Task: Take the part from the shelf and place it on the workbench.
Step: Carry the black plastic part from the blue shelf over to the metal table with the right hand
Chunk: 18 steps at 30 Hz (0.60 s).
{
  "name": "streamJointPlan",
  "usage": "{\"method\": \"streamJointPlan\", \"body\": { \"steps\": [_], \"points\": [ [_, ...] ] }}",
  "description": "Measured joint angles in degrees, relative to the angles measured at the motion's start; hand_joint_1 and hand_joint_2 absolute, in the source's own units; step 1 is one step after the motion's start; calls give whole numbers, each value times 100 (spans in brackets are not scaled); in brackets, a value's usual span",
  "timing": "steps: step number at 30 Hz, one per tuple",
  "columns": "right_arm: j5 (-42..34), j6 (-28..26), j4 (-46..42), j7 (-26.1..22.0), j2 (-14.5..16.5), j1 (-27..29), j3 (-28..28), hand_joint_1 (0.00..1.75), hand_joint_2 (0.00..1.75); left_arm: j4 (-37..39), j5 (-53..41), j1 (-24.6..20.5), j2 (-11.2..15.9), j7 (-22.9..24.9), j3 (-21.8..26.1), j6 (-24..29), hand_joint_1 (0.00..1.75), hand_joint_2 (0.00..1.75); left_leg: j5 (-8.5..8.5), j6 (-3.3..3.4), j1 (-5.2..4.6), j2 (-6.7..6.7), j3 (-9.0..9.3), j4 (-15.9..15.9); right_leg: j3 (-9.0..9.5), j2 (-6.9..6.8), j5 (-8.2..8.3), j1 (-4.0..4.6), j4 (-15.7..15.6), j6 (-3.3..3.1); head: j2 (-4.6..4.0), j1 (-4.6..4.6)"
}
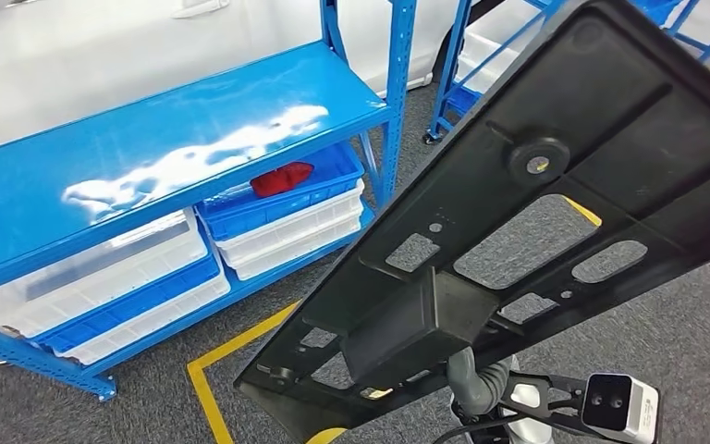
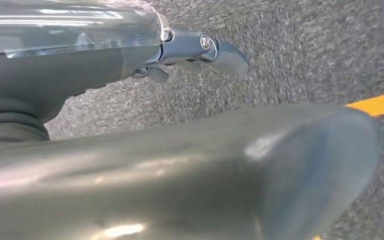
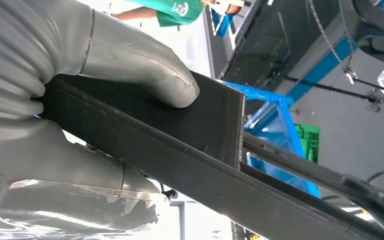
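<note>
The part [image 1: 536, 213], a large flat black plastic panel with cut-outs and a raised block on its face, is held up in the air, off the blue shelf [image 1: 148, 157], and is tilted so that its far end rises toward the upper right of the head view. In the right wrist view the right hand [image 3: 80, 100] is seen clamped on the panel's raised block, the thick thumb [image 3: 145, 70] pressed on one face and the other fingers on the opposite side. The left hand [image 2: 190, 47] hangs over the grey carpet [image 2: 305, 50] beside a yellow floor line [image 2: 380, 102]; nothing is seen in it, but whether its fingers are spread or curled cannot be told from so close a picture.

The shelf's top board lies bare and glossy, and white and blue bins [image 1: 277, 208] are stacked on the level below, one holding a red object [image 1: 282, 178]. The workbench is not in sight.

The step in hand is judged to be the carry to the workbench. Since the panel is long and is gripped near one end, heavy leverage on the wrist is to be expected, so the grip should be kept firm and the turn made slowly. The far end should be kept away from the shelf uprights, and the panel should be levelled before it is set down.
</note>
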Motion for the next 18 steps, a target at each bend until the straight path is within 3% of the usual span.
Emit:
{"method": "streamJointPlan", "body": {
  "steps": [1, 2, 3, 4, 6, 8, 10, 11, 13, 14, 16, 17, 18],
  "points": [
    [0, -12, -13, 1, 23, 8, -20, 175, 175, -1, -5, 13, 33, 4, -1, -34, 0, 0, -90, -8, 0, -28, -151, 308, -7, 76, 1, 4, 8, -3, 0, 0],
    [-1, -64, -34, 1, 41, 12, -38, 175, 175, -2, -18, 22, 75, 5, -1, -83, 0, 0, -59, -12, 1, -39, -212, 412, -12, 156, 0, 5, 23, -3, 0, 0],
    [3, -152, -62, 1, 53, 10, -50, 175, 175, -4, -39, 23, 122, 5, -1, -132, 0, 0, 87, -13, 3, -52, -162, 276, -15, 235, -4, 3, 42, 4, 0, 0],
    [15, -254, -90, 0, 64, 4, -60, 175, 175, -7, -67, 21, 169, 9, -4, -183, 0, 0, 307, -10, 11, -102, -15, -61, -16, 313, -13, -2, 68, 17, 0, 0],
    [77, -387, -143, -1, 87, -11, -81, 175, 175, -13, -125, 19, 244, 22, -16, -266, 0, 0, 637, 4, 43, -361, 316, -817, -46, 457, -39, -5, 137, 58, 0, 0],
    [159, -359, -196, 2, 111, -11, -135, 175, 175, -18, -175, 14, 279, 59, -42, -318, 0, 0, 698, 41, 54, -524, 446, -1132, -110, 580, -41, -5, 184, 122, 0, -1],
    [195, -240, -249, 3, 122, 4, -230, 175, 175, -19, -216, -9, 281, 127, -78, -327, 0, 0, 710, 107, 47, -428, 450, -1154, -156, 681, -21, -21, 189, 197, 0, -1],
    [193, -170, -269, 2, 123, 7, -286, 175, 175, -19, -234, -24, 270, 167, -97, -322, 0, 0, 724, 146, 50, -364, 456, -1171, -179, 627, -40, -19, 221, 230, 0, 0],
    [196, -32, -293, 1, 128, -14, -386, 175, 175, -19, -290, -36, 229, 226, -129, -306, 0, 0, 747, 221, 59, -214, 470, -1208, -355, 336, -250, -14, 575, 286, 0, 0],
    [199, 30, -300, 0, 134, -26, -433, 175, 175, -20, -334, -30, 204, 251, -145, -302, 0, 0, 744, 242, 46, -134, 473, -1210, -524, 154, -425, -14, 919, 308, 0, 0],
    [210, 118, -304, 0, 144, -32, -512, 175, 175, -20, -437, -11, 158, 293, -194, -299, 0, 0, 735, 260, 28, 25, 470, -1209, -887, -4, -710, -35, 1639, 340, 0, 0],
    [209, 156, -307, 0, 146, -25, -548, 175, 175, -20, -481, -10, 133, 321, -227, -300, 0, 0, 727, 261, 22, 103, 472, -1208, -970, -30, -722, -43, 1799, 344, 0, 0],
    [203, 194, -311, 0, 148, -20, -579, 175, 175, -19, -514, -13, 105, 351, -258, -300, 0, 0, 718, 260, 18, 176, 478, -1208, -930, -50, -625, -46, 1721, 338, 0, 0]
  ]
}}
